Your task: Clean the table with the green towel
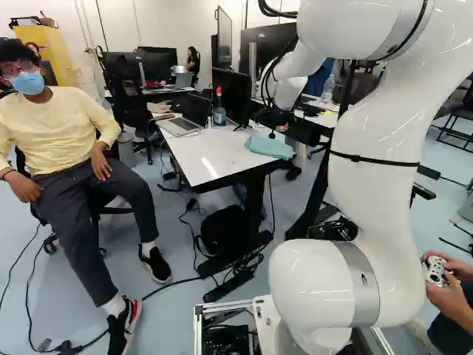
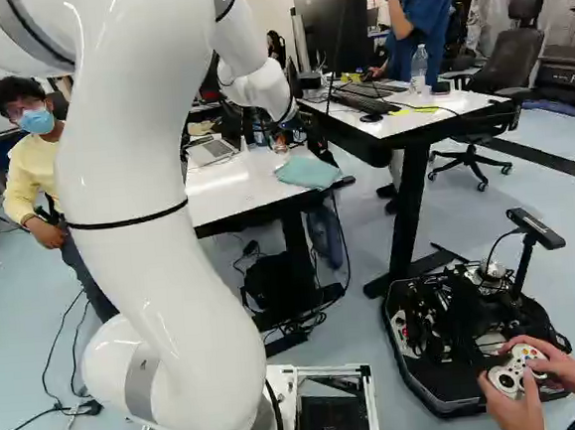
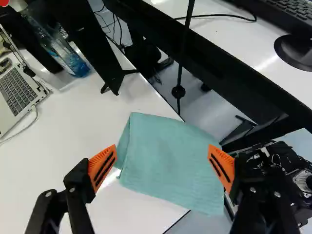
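Clearly released, the pincer (image 3: pixel 162 148) gapes above the green towel (image 3: pixel 168 161) at the right of the worktop (image 1: pixel 203 153); presumably for gripping

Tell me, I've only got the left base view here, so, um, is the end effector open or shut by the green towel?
Observer: Open. The wrist view shows the end effector with its two orange pads well apart, and neither side closed on the green towel.

Operator: Okay, and is the towel a single flat layer, or is it folded?

Observer: Folded, at least in part. In the wrist view a second layer peeks out along its side toward the laptop.
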You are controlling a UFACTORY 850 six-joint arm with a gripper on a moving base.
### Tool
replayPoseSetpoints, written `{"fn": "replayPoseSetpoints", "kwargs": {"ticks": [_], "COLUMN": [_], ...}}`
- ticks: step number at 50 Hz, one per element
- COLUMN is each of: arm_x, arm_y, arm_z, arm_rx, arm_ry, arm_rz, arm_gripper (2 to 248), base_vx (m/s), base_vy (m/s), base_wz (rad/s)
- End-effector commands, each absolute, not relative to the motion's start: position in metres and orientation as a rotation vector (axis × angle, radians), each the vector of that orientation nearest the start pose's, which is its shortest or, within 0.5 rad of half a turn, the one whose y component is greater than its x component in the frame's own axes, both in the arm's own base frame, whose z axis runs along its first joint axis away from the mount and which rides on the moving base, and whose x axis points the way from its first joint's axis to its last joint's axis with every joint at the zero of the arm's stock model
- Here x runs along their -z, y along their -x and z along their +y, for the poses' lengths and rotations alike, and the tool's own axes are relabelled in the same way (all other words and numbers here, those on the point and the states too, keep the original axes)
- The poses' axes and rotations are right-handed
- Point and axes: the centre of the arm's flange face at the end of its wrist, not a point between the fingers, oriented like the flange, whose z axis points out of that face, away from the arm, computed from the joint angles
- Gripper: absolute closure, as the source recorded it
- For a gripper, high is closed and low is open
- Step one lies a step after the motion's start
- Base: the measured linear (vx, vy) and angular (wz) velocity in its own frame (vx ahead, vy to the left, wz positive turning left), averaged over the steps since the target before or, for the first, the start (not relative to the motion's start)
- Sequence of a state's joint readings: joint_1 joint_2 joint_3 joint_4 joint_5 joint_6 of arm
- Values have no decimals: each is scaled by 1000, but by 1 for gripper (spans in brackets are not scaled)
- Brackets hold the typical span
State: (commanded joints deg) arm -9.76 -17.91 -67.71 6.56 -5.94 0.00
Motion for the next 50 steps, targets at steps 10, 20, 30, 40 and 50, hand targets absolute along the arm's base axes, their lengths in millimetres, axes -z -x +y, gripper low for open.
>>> {"fn": "replayPoseSetpoints", "kwargs": {"ticks": [10,20,30,40,50], "arm_x": [-503,-492,-481,-469,-456], "arm_y": [-600,-606,-614,-622,-631], "arm_z": [-102,-103,-106,-110,-114], "arm_rx": [1190,1200,1210,1211,1192], "arm_ry": [2892,2891,2890,2892,2900], "arm_rz": [408,410,414,422,428], "arm_gripper": [3,3,3,3,3], "base_vx": [0,0,0,0,0], "base_vy": [0,0,0,0,0], "base_wz": [0,0,0,0,0]}}
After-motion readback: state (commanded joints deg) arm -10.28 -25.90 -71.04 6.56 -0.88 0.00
